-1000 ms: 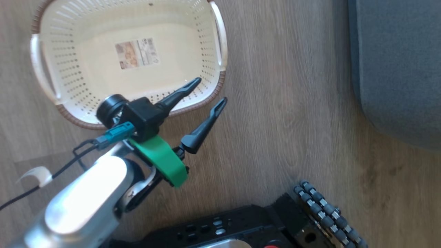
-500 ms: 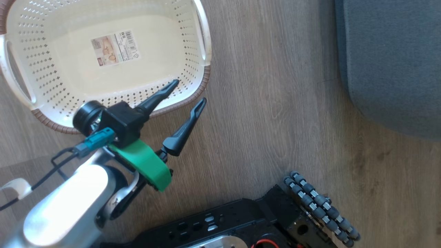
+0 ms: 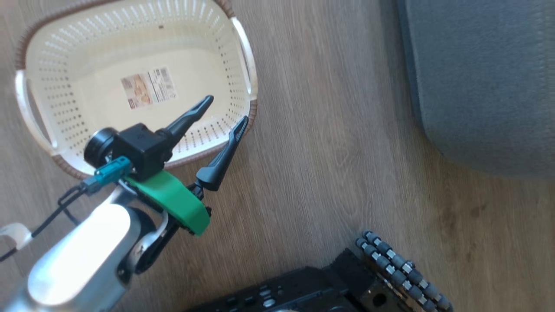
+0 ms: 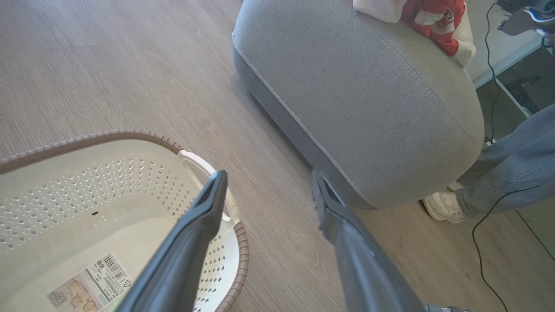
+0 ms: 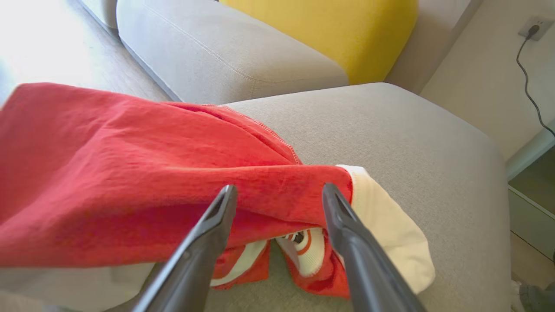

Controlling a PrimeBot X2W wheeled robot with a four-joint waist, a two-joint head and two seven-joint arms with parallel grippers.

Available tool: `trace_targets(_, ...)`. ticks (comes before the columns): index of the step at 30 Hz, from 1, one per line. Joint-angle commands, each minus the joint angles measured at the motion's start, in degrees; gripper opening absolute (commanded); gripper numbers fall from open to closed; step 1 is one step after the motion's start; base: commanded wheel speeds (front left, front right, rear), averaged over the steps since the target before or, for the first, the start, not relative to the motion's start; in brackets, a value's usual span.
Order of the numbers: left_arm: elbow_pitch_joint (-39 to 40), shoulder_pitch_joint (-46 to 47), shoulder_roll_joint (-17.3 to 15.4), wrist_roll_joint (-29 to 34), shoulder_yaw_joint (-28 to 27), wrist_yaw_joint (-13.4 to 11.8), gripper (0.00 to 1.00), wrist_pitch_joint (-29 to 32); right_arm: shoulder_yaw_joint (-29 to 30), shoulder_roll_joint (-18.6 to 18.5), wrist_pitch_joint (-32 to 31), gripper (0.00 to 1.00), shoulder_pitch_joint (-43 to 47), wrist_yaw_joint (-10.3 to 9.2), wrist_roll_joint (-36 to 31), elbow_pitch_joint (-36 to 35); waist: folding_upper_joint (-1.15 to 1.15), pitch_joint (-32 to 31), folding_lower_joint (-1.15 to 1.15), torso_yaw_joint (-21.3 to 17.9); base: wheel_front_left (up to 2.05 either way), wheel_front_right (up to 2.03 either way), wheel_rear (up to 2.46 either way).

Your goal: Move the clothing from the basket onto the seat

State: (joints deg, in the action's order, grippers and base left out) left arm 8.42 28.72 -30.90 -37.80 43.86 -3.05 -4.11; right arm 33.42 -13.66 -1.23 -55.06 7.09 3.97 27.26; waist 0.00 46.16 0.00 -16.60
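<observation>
Left hand: fingers spread wide, pinching nothing. It hovers over the basket's near right corner, one tip above the inside and the other by the rim.
Right hand: fingers spread apart with nothing pinched between them, poised just above the clothing.
Clothing: red fabric with white parts, lying rumpled on top of the seat. From the left wrist it shows at the seat's far edge.
Basket: upright on the wooden floor, with the paper label on its bottom in plain sight.
Seat: grey cushion, near the basket with a strip of floor between them.
Person: a leg in blue jeans and a white shoe beside the seat.
</observation>
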Motion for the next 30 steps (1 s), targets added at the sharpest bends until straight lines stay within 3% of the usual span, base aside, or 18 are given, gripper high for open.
trace_targets(1,0.83,-1.51,-0.1,-0.48,-1.59,0.17,1.0,-0.97,-2.65,-2.46,0.98,1.0,3.11,0.4,1.5,-3.88,0.0,-3.0,0.0,0.05,0.0,0.0,0.0)
trace_targets(12,-7.61,-5.06,3.85,-5.05,-4.27,0.23,1.0,-7.83,-19.19,-3.53,1.37,1.0,17.81,0.4,7.4,-17.45,0.0,-17.26,0.0,5.0,0.0,0.0,0.0)
trace_targets(17,-11.63,-7.02,5.09,-6.29,-6.88,0.1,1.0,-9.87,-24.79,-3.63,1.65,1.0,23.67,0.4,6.88,-22.77,0.0,-22.52,0.0,8.61,0.0,0.0,0.0)
trace_targets(24,-16.23,-9.4,6.4,-6.57,-11.96,0.45,1.0,-10.79,-29.82,-0.69,2.19,1.0,30.44,0.4,6.68,-26.75,0.0,-26.98,0.0,12.34,0.0,0.0,0.0)
trace_targets(30,-19.21,-12.9,8.84,-4.11,-19.68,2.06,1.0,-10.87,-33.02,4.1,4.57,1.0,37.18,0.4,6.77,-27.46,0.0,-30.83,0.0,15.1,0.0,0.0,0.0)
